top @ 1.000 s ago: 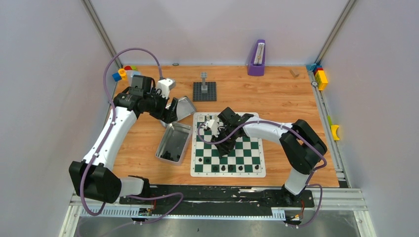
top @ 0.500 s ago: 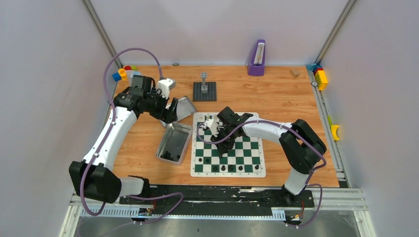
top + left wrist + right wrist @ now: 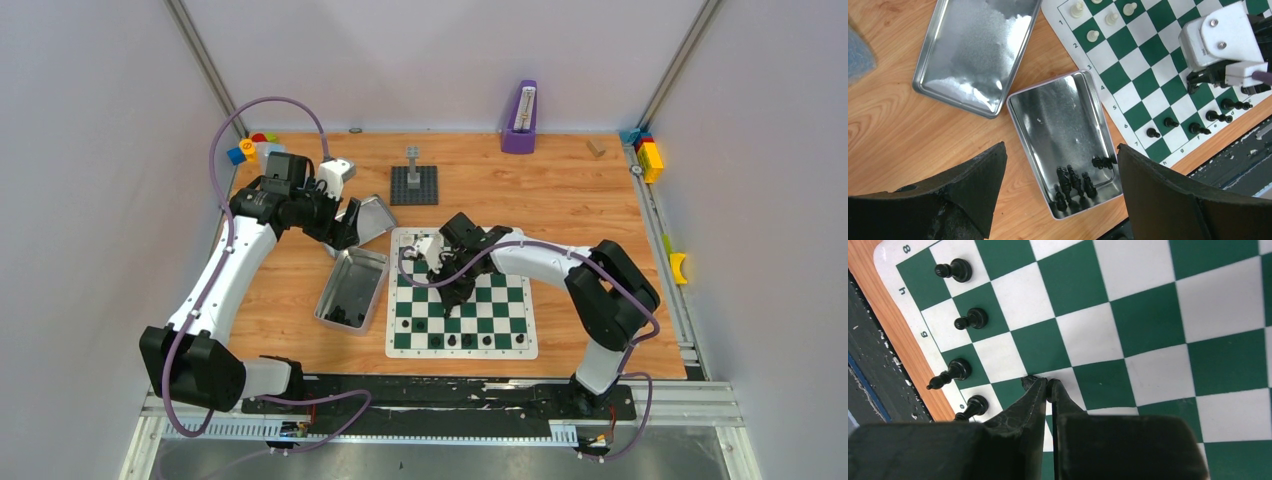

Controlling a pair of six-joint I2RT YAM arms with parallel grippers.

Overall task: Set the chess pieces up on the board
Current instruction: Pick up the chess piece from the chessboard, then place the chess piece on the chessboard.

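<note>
At the left, the left pincer hangs above the wooden worktop with its two dark fingers wide apart and nothing between them. Below it and towards the far side lies a silver lid, hollow side up. Just beside the lid lies an open metal tin, and a small heap of black pieces is gathered in its near end. To the right of the tin, close to it but not touching, the green and white board lies flat on the worktop. A few white pieces stand near its far left corner, and a row of black pieces stands upright on the squares along its near edge. Over the left middle of the board the right pincer points down with its fingers closed on a small black chess piece, near the line where a green and a white square meet. Whether the tips touch the board cannot be told. The closest other black pieces stand apart from the tips, toward the board's edge.
</note>
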